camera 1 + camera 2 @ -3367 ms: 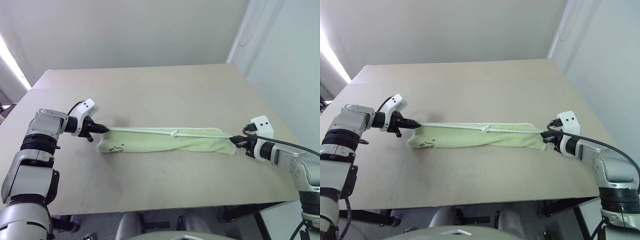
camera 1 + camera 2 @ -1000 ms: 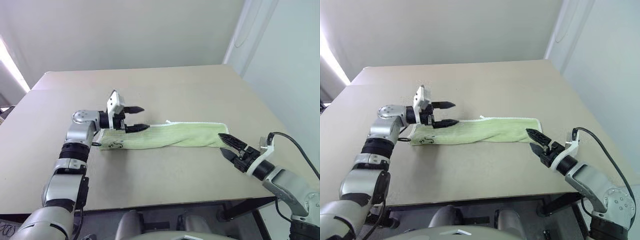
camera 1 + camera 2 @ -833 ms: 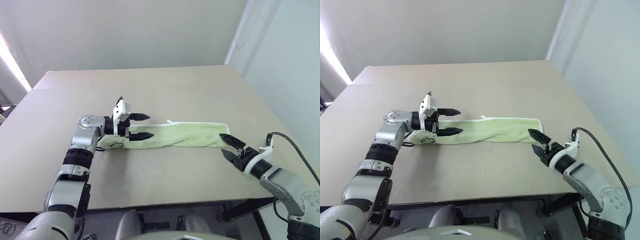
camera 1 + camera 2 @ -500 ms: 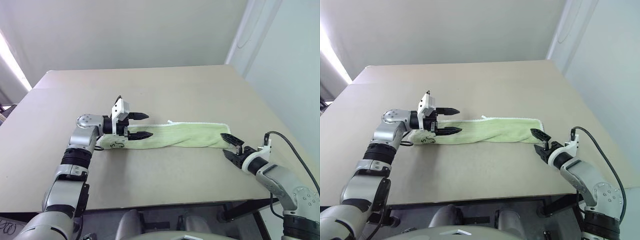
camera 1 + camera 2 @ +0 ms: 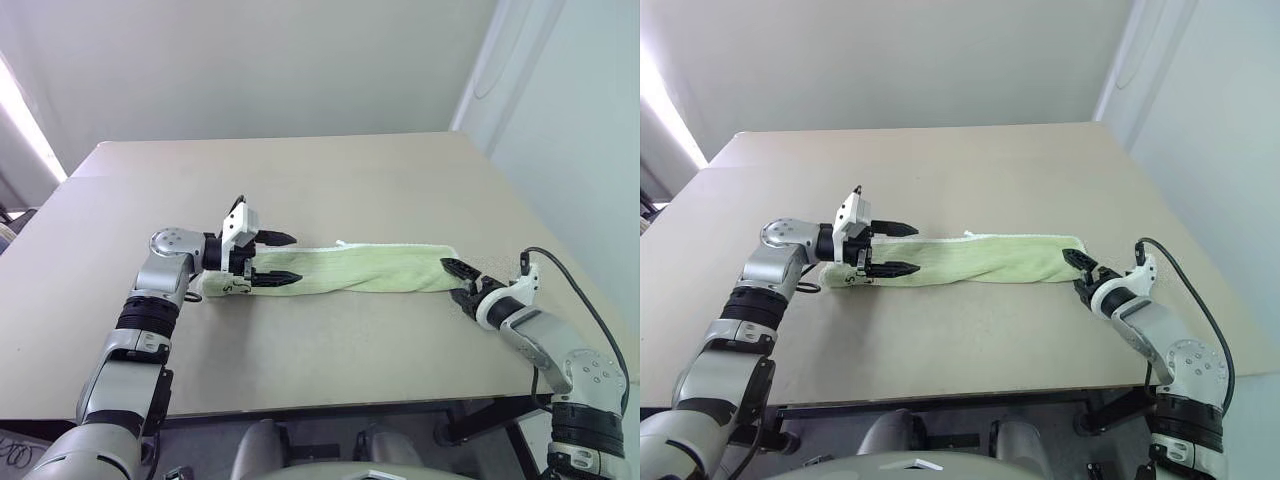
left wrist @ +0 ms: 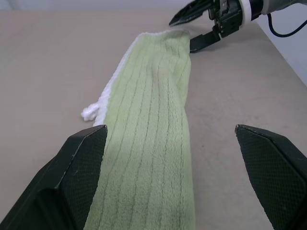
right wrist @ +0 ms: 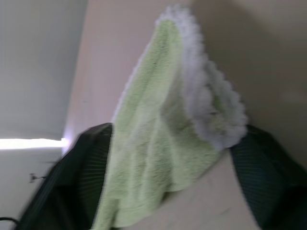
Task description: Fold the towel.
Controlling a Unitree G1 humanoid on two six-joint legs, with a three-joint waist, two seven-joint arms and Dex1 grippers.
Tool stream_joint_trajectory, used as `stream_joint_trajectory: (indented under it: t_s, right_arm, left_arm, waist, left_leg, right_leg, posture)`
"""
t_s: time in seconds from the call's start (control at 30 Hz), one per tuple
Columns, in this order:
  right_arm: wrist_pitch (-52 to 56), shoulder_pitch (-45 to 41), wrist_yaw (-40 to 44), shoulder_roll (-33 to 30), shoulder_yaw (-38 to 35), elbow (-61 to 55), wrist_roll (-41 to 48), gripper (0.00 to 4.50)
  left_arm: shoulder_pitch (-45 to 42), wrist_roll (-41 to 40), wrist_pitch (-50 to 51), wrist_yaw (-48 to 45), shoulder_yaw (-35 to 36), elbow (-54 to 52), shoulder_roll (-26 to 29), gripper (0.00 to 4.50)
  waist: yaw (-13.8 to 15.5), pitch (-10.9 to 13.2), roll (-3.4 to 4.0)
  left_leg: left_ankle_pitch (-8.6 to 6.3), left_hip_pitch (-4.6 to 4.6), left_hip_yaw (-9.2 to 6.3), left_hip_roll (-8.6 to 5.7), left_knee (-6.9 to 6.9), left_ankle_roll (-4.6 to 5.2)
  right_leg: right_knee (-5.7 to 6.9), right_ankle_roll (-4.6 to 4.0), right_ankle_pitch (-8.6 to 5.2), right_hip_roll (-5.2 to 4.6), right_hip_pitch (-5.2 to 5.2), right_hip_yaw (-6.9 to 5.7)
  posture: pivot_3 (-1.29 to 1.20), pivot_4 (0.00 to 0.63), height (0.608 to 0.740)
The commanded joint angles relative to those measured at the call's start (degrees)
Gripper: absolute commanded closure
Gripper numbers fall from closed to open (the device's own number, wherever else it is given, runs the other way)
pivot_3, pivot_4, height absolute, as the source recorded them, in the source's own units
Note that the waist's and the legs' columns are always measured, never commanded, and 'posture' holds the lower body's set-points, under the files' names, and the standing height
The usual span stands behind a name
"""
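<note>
The pale lime-green towel lies on the table as one long narrow strip with white edging along its far side. Dark marks sit near its left end. My left gripper hovers open over the left part, pointing along the strip, one finger on each side of it. At the right end, my right gripper is open, and the towel's end lies between its fingers. Whether they touch the cloth I cannot tell.
The beige table has bare surface behind and in front of the strip. Its right edge runs close to my right gripper, beside a pale wall. A black cable loops off the right wrist.
My right gripper has moved forward onto the towel's right end and its jaws have opened around it. The left gripper has opened over the left part. The towel has not shifted.
</note>
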Motion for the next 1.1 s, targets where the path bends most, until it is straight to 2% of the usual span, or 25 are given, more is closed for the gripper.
stream_joint_trajectory:
  t_s: [0.03,0.23,0.27,0.6,0.67,0.83,1.1]
  right_arm:
    - [-1.62,-0.12,0.19,-0.10,-1.93,-0.32,-3.55,1.99]
    - [-1.93,-0.24,1.08,-1.72,-5.52,-0.97,-5.09,4.23]
    - [-1.63,-0.31,1.27,-2.54,-6.15,-0.82,-5.20,4.49]
    - [3.21,-4.89,2.38,-13.23,-10.31,1.80,-6.49,4.49]
    - [5.32,-6.00,3.30,-14.83,-8.88,0.90,-7.36,4.49]
    - [11.59,-10.15,5.18,-14.75,-2.96,-9.70,-1.03,4.49]
    - [13.93,-13.67,2.04,-9.89,10.98,-17.62,6.34,4.49]
  left_arm:
    - [-0.86,0.36,-1.87,0.11,-0.15,0.93,0.66,0.00]
    - [-1.92,0.78,-3.15,0.31,0.21,3.39,0.94,0.00]
    - [-2.23,0.82,-3.23,0.37,0.31,3.86,1.06,0.00]
    - [-5.40,1.86,-5.69,1.64,0.98,9.09,2.15,0.00]
    - [-5.63,1.97,-6.09,1.79,0.94,9.57,2.18,0.00]
    - [-6.13,2.16,-6.68,2.52,0.95,10.18,2.31,0.00]
    - [-6.62,2.43,-6.78,3.34,0.62,10.18,2.28,0.00]
  waist:
    - [0.08,0.00,0.01]
    - [0.06,0.01,0.01]
    - [0.16,0.01,0.01]
    - [-0.17,0.05,0.08]
    - [-0.13,0.05,0.08]
    - [-0.32,0.07,0.11]
    - [0.14,0.08,0.07]
  left_leg:
    - [0.00,-0.01,0.00,0.00,0.00,0.00]
    - [0.01,-0.20,0.10,0.00,-0.04,0.02]
    - [0.01,-0.20,0.11,0.00,-0.04,0.02]
    - [0.01,-0.21,0.19,-0.01,-0.15,0.02]
    - [0.01,-0.20,0.22,-0.01,-0.18,0.02]
    - [0.01,-0.21,0.32,0.02,-0.25,0.02]
    - [0.01,-0.26,0.38,0.04,-0.26,0.03]
  right_leg:
    - [-0.01,0.00,0.00,0.00,-0.01,0.00]
    - [-0.02,0.08,0.02,0.02,-0.01,0.11]
    - [-0.05,0.09,0.01,0.02,-0.02,0.11]
    - [-0.22,0.07,0.00,0.02,-0.05,0.17]
    - [-0.21,0.08,0.00,0.03,-0.07,0.22]
    - [-0.22,0.12,0.02,0.08,-0.19,0.37]
    - [-0.36,0.12,0.02,0.07,-0.17,0.40]
  posture:
    - [0.00,0.000,0.683]
    - [0.00,0.000,0.683]
    - [0.00,0.000,0.683]
    - [0.00,0.000,0.683]
    - [0.00,0.000,0.683]
    - [0.00,0.000,0.683]
    - [0.00,0.000,0.683]
